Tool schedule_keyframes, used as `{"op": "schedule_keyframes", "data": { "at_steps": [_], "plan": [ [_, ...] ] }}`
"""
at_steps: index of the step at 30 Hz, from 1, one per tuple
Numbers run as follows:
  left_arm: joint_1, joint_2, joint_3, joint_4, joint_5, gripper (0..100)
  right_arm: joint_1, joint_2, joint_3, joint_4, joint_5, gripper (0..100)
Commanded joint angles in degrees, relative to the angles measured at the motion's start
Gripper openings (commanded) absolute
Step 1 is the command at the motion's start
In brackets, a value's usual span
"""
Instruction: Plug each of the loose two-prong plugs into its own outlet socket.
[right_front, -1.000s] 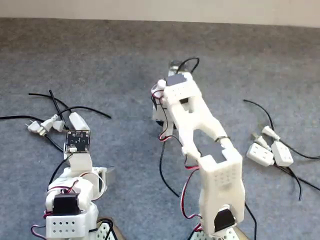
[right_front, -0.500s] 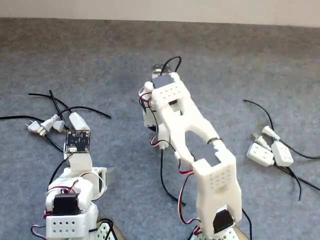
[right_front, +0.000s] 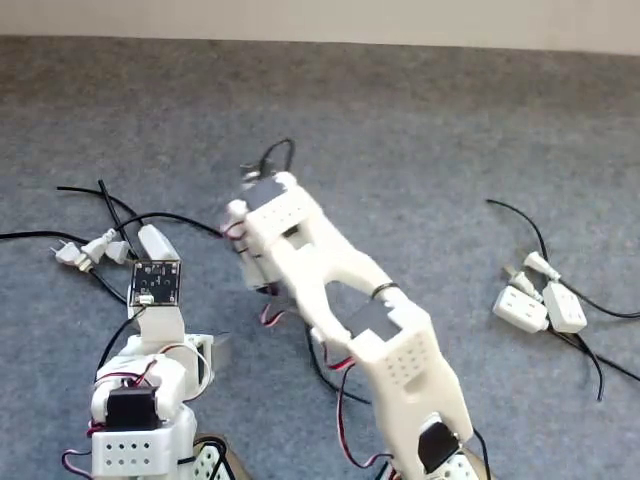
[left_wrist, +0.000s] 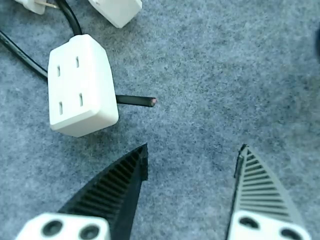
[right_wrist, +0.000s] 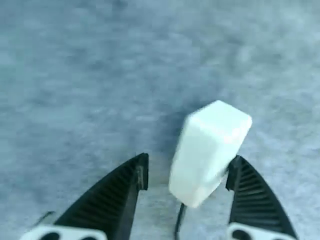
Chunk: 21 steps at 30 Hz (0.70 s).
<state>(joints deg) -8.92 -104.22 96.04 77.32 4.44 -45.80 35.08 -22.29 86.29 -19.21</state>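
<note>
Desk (right_front: 450, 120) is covered edge to edge in blue-grey felt-like carpet with a fine mottled texture. A pale beige strip (right_front: 320, 18) runs along the far edge in the high view; can't tell if it's wall or floor. Light is soft and even, with faint shadows.

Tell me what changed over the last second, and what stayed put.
The right arm swung its wrist end sideways across the carpet toward the left arm, which kept its pose. The two socket blocks and the plug near the right edge, the left-side plugs and the black cables lie where they were.
</note>
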Motion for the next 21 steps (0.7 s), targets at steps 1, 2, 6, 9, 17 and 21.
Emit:
{"op": "schedule_keyframes", "data": {
  "at_steps": [1,2,6,9,17,21],
  "plan": [
    [-0.40,0.48,1.10,-0.88,0.18,28,-3.21,-4.26,-8.13,2.68,2.90,24.5],
    [-0.40,0.48,1.10,-0.88,0.18,28,-3.30,-5.41,-10.86,3.82,4.75,24.5],
    [-0.40,0.48,1.10,-0.88,0.18,28,-0.92,-10.24,-23.60,10.07,13.45,24.5],
    [-0.40,0.48,1.10,-0.88,0.18,28,2.77,-14.20,-33.98,14.46,20.04,24.5],
    [-0.31,0.48,1.10,-0.88,0.18,28,17.71,-28.62,-42.15,14.73,23.21,24.5],
    [-0.31,0.48,1.10,-0.88,0.18,28,20.97,-36.88,-42.07,14.81,22.95,24.5]
  ]
}}
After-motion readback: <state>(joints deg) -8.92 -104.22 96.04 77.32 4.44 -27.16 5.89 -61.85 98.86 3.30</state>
